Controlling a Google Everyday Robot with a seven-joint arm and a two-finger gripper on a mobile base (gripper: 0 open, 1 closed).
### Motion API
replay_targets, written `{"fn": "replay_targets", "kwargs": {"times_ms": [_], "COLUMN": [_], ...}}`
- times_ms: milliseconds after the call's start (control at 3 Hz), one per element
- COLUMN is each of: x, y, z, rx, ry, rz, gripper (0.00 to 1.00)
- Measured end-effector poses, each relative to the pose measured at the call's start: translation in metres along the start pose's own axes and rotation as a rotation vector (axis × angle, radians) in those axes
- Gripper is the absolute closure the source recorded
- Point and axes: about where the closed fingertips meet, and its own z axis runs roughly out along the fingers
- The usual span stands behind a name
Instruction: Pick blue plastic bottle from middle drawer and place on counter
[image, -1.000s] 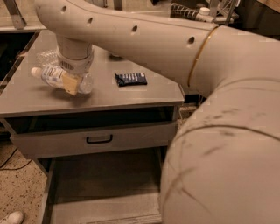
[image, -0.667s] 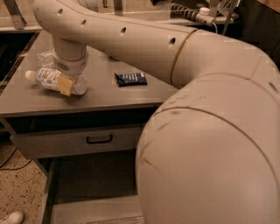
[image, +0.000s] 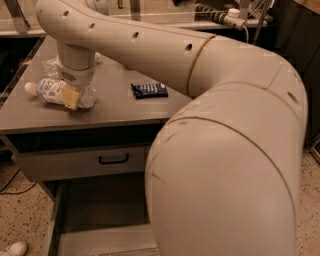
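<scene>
The blue plastic bottle (image: 50, 91) lies on its side at the left of the counter (image: 117, 107), white cap pointing left. My gripper (image: 75, 95) comes down from above onto the bottle's right half and is opening around it; a yellowish finger pad (image: 70, 98) shows in front of the bottle. The bottle looks to be resting on or just above the counter top. Below the cabinet front, the middle drawer (image: 97, 202) stands pulled open with a bare floor, and my arm hides its right part.
A dark snack packet (image: 149, 90) lies mid-counter. A crinkled clear item (image: 50, 66) sits just behind the gripper. The closed drawer front with a black handle (image: 113, 160) is under the counter edge. My arm's bulky elbow (image: 225, 165) fills the right foreground.
The gripper and bottle shifted a little left and lower over the counter. The arm's elbow swung and now blocks more of the drawers.
</scene>
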Motion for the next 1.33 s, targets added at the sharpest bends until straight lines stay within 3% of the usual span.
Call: {"fn": "replay_targets", "kwargs": {"times_ms": [1000, 1333], "x": [0.0000, 0.0000], "y": [0.0000, 0.0001], "z": [0.0000, 0.0001], "rx": [0.000, 0.000], "ry": [0.000, 0.000], "rz": [0.000, 0.000], "gripper": [0.12, 0.00]}}
